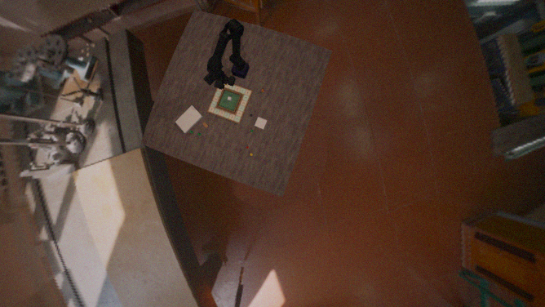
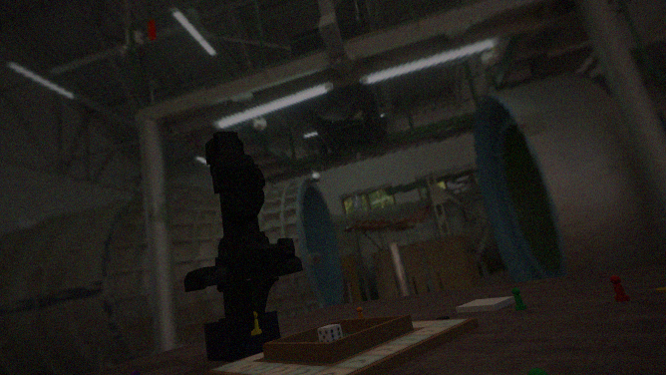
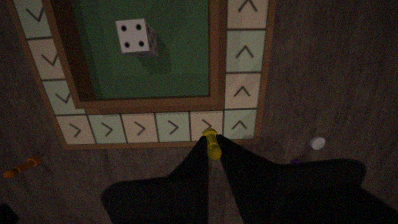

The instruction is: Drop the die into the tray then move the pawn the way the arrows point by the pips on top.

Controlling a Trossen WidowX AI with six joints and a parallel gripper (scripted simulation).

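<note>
A: Starting big, where is everything sitting against the board [image 3: 150,145]?

B: The board is lying flat on the grey table [image 1: 285,82], its ring of arrow squares running around the green dice tray [image 3: 180,55]. The black arm [image 1: 223,49] is reaching down to the board's near edge.

A: And the gripper [image 3: 214,145]?

B: It is hanging over the board's bottom row, its jaws pinching the yellow pawn [image 3: 212,142]. The pawn is standing upright in the exterior view, long axis vertical; from the wrist camera its length is running straight up the frame, one end aiming at the second square from the board's right corner.

A: The die [image 3: 134,36]?

B: It is resting inside the tray, up and left of the pawn, showing four pips on top.

A: Anything beside the board?

B: An orange pawn [image 3: 21,167] is standing upright left of the board, and a small white piece [image 3: 317,143] is sitting to the board's right
</note>
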